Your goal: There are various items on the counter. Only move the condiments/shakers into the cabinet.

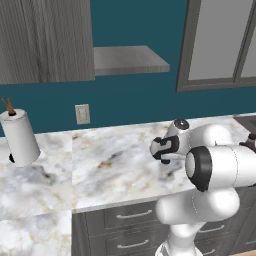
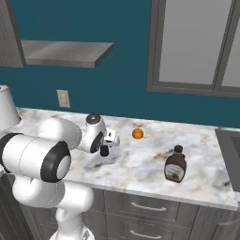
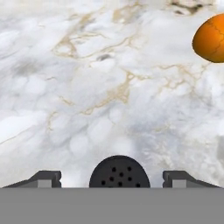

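The end effector [image 3: 112,177] is seen spread wide, nothing gripped; the shaker [image 3: 119,172] between should be centred before closing.

Counting now: showing 1 orange fruit [image 2: 137,133], 1 brown squeeze bottle [image 2: 176,165], 1 shaker w/ black perforated top [image 3: 119,172], 1 paper towel roll [image 1: 20,137], 1 wall outlet [image 1: 82,114]

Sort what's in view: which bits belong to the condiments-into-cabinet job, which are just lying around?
Job:
- dark brown squeeze bottle with pale label, upright on the counter
- round black perforated shaker top, between the fingertips of the pincer
- white-grey marble counter
- dark grey wood-grain wall cabinet, flat grey shelf

Lying about:
- small orange ball
- white paper towel roll
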You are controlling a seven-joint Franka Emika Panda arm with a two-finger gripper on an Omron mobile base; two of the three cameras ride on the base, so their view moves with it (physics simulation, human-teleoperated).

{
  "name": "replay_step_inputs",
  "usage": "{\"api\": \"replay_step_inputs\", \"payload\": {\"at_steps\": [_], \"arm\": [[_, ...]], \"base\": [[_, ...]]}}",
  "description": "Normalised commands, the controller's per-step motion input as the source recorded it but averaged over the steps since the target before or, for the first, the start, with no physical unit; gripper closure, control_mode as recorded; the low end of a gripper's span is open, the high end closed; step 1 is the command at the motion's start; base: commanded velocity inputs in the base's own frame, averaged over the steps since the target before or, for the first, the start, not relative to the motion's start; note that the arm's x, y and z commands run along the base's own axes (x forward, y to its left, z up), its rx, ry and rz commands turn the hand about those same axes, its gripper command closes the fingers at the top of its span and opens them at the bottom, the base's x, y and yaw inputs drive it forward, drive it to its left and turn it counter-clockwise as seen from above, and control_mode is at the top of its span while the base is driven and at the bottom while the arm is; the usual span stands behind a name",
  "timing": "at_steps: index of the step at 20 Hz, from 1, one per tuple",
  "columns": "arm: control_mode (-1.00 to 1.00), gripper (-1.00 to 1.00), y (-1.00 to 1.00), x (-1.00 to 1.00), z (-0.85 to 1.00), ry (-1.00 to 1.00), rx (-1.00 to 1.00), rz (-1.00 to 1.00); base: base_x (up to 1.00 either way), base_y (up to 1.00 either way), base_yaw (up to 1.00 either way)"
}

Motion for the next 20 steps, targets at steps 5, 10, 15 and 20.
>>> {"api": "replay_step_inputs", "payload": {"at_steps": [5, 10, 15, 20], "arm": [[-1.0, 1.0, 0.0, -0.1, 0.12, -0.12, 0.0, 0.0], [-1.0, 1.0, 0.01, -0.37, 0.92, -0.38, 0.0, -0.01], [-1.0, 1.0, 0.0, -0.48, 1.0, -0.36, 0.0, 0.0], [-1.0, 1.0, 0.01, -0.34, 1.0, -0.26, 0.0, 0.0]], "base": [[0.0, 0.0, 0.0], [0.0, 0.0, 0.0], [0.0, 0.0, 0.0], [0.0, 0.0, 0.0]]}}
